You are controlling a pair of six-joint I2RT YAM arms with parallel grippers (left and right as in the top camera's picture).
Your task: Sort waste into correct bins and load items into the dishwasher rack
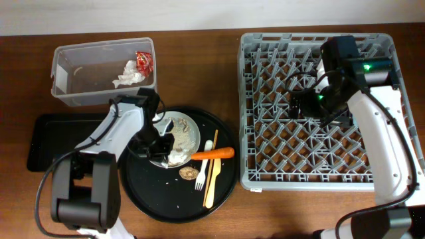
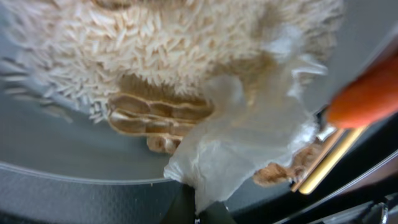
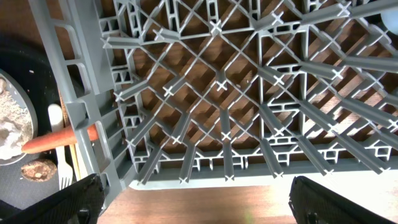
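Note:
My left gripper is down on the white plate and is shut on a crumpled white napkin; the pinch shows in the left wrist view. Pale rice covers the plate. An orange carrot lies across the plate's edge, with a brown lump, a fork, a wooden knife and a wooden stick beside it. The clear tub holds a napkin and a red wrapper. My right gripper hangs open and empty over the grey rack, as the right wrist view shows.
The shallow black tray lies at the left, partly under my left arm. The plate and scraps sit on a round black tray. The right wrist view shows the rack's pegs, the carrot and bare wood below.

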